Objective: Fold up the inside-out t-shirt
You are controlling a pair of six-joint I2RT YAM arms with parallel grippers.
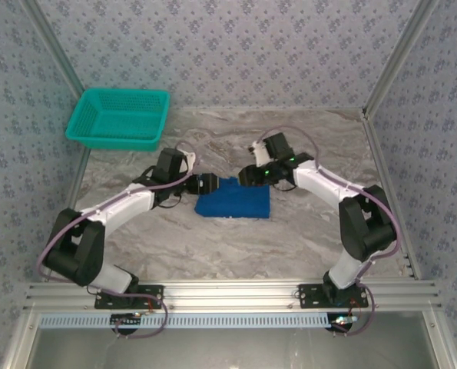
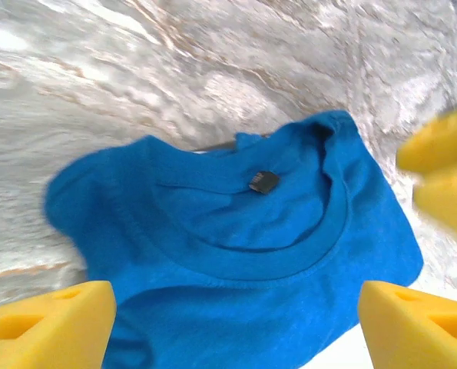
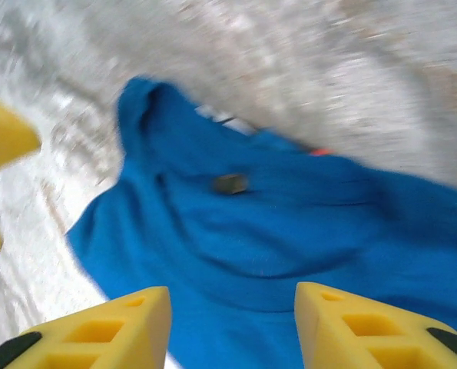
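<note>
Fabric sits at the middle of the grey marble-patterned table (image 1: 213, 246): a royal-blue short-sleeved cotton t-shirt (image 1: 234, 200), gathered into a compact, roughly rectangular bundle and lying flat between the two arms. A teal plastic mesh basket (image 1: 119, 117) stands well apart from it, at the far left corner of the table.

From above, the left gripper (image 1: 206, 184) is just beside the t-shirt's left edge, and the right gripper (image 1: 247, 175) is over its far right corner. The two come in from opposite sides and are near each other.

The left wrist camera looks down on the t-shirt (image 2: 236, 254) with its ribbed round neckband (image 2: 274, 265) on top and a small dark label (image 2: 263, 181) inside the neck. The left gripper (image 2: 236, 327) has its yellow fingers (image 2: 51, 319) wide apart, with nothing pinched between them. The other arm's yellow fingers (image 2: 443, 165) show at the right edge.

The right wrist picture is blurred. The t-shirt (image 3: 289, 231) and its label (image 3: 230, 183) lie below the right gripper (image 3: 232, 327), whose yellow fingers (image 3: 366, 327) are also apart, with the cloth lying loose beneath the gap rather than clamped.
</note>
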